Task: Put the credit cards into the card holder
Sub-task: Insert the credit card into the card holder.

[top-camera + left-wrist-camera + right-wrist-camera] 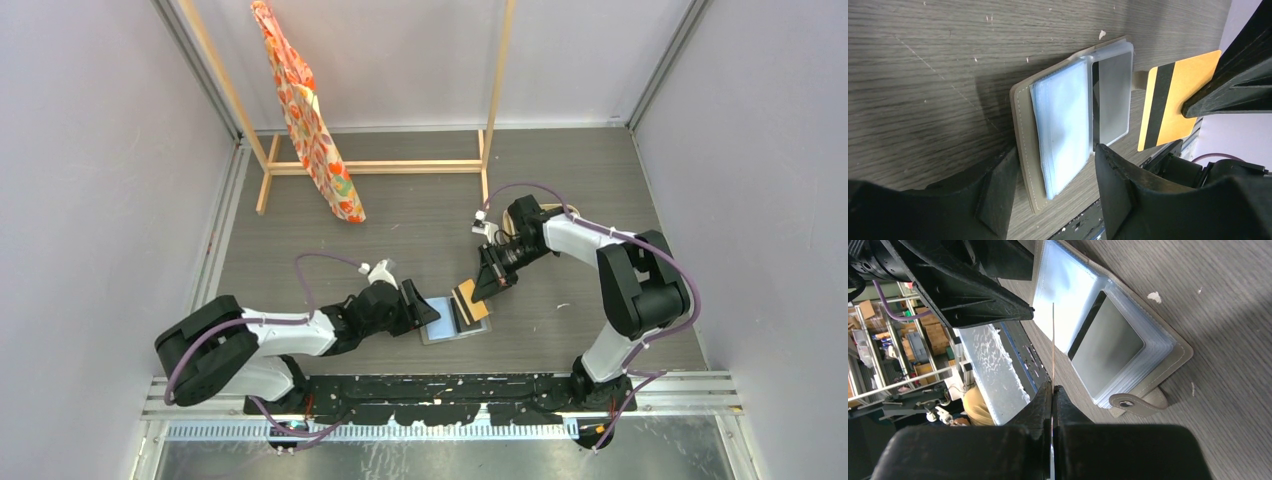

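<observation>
So that its sleeves are exposed, the holder (pixel 440 322) lies open at centre frame, not yet held by the left gripper (pixel 425 312), jaws spread wide astride it. One card (pixel 1173 100) is pinched in the right gripper (pixel 486 289) beside the pockets.

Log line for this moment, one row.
left claw open, astride open holder | right claw shut on card, above holder | card not yet in
</observation>
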